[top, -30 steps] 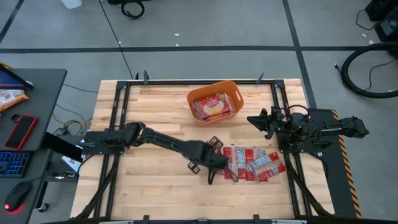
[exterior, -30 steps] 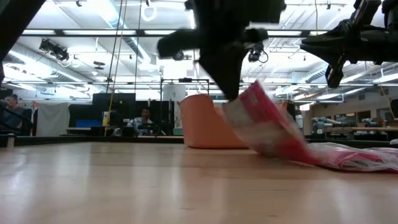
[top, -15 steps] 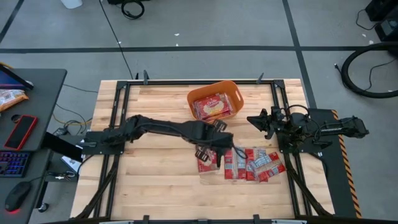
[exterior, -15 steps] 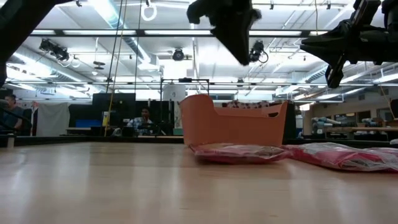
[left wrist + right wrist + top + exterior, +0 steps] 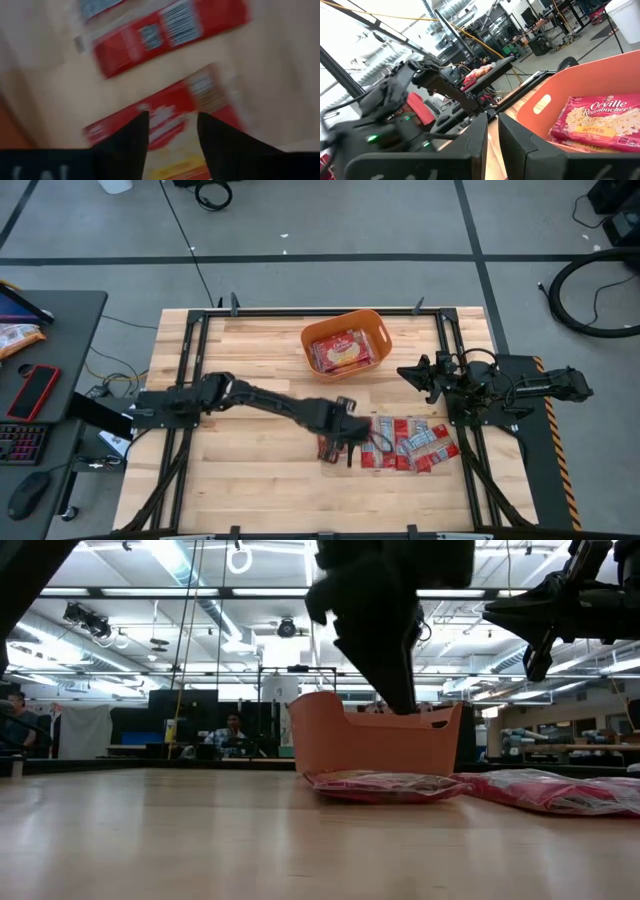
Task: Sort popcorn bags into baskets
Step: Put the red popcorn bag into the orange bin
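Observation:
A popcorn bag point(image 5: 327, 448), red with a yellow-cream centre, lies flat on the table left of a row of red popcorn bags point(image 5: 412, 445). My left gripper point(image 5: 346, 444) hangs open just above it, with a finger on either side in the left wrist view point(image 5: 172, 119) and its tips clear of the bag point(image 5: 385, 785) in the low view. The orange basket point(image 5: 372, 330) stands at the far middle with bags inside point(image 5: 600, 120). My right gripper point(image 5: 405, 372) waits raised at the table's right, shut on nothing point(image 5: 493, 125).
The row of bags point(image 5: 560, 790) lies right of the lone bag, close to it. The basket's wall point(image 5: 380, 740) stands behind both. A desk with a keyboard and phone point(image 5: 35, 390) is left of the table. Bare wood lies to the left and near side.
My left gripper has let go of the bag it held tilted by one end. The bag has fallen flat on the table left of the row. The gripper rose toward the far edge, then came back down over the bag.

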`<act>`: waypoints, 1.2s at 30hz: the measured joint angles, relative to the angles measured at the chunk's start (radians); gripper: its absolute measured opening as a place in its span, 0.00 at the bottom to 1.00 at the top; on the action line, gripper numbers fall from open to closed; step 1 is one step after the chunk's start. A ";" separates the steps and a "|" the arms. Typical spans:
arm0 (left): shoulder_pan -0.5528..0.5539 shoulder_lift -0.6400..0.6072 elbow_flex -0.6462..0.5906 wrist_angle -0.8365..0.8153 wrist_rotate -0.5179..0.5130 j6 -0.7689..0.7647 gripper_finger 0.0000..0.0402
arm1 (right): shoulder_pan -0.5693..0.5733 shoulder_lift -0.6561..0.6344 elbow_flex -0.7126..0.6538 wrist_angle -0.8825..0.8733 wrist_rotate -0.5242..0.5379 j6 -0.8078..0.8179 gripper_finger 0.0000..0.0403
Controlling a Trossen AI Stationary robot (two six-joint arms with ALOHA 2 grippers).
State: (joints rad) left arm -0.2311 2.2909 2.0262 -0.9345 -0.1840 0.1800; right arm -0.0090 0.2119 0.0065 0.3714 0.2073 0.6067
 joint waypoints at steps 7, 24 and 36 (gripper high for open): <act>-0.099 0.000 -0.005 0.044 -0.002 -0.010 0.53 | 0.000 0.000 0.000 0.000 -0.001 0.000 0.13; -0.246 0.102 -0.005 -0.168 -0.257 0.176 0.54 | 0.000 0.000 0.000 0.001 -0.001 0.000 0.13; -0.204 0.116 -0.005 -0.184 -0.260 0.050 0.54 | 0.000 0.000 0.000 0.000 -0.001 0.000 0.13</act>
State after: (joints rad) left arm -0.4352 2.4069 2.0216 -1.1183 -0.4442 0.2302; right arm -0.0089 0.2119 0.0066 0.3717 0.2062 0.6067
